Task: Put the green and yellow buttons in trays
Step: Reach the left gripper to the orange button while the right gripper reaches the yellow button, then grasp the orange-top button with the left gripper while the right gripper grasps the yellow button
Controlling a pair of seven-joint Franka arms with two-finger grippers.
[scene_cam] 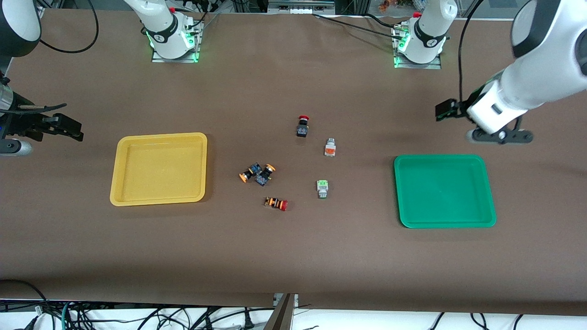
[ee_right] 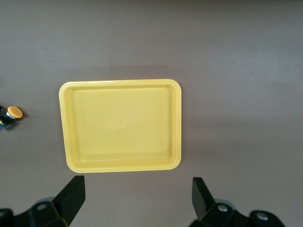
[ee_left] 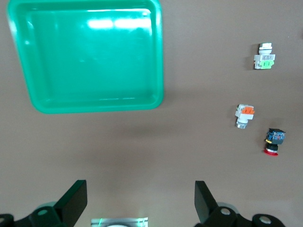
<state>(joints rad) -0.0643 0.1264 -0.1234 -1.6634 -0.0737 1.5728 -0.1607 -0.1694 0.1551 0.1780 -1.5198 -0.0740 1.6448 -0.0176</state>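
Observation:
Two black buttons with orange-yellow caps (scene_cam: 250, 173) (scene_cam: 266, 174) lie touching mid-table. A whitish-grey button with an orange part (scene_cam: 329, 147) and one with a light-green part (scene_cam: 323, 188) lie toward the green tray (scene_cam: 444, 190). The yellow tray (scene_cam: 158, 169) is toward the right arm's end. Both trays hold nothing. My left gripper (ee_left: 140, 198) is open and empty over bare table beside the green tray (ee_left: 90, 56). My right gripper (ee_right: 137, 196) is open and empty over bare table beside the yellow tray (ee_right: 123, 125). One orange-yellow cap (ee_right: 12, 113) shows in the right wrist view.
A black button with a red cap (scene_cam: 302, 126) lies farther from the front camera than the others. An orange-striped button with a red cap (scene_cam: 276, 203) lies nearest that camera. Cables run along the table edge at the arm bases.

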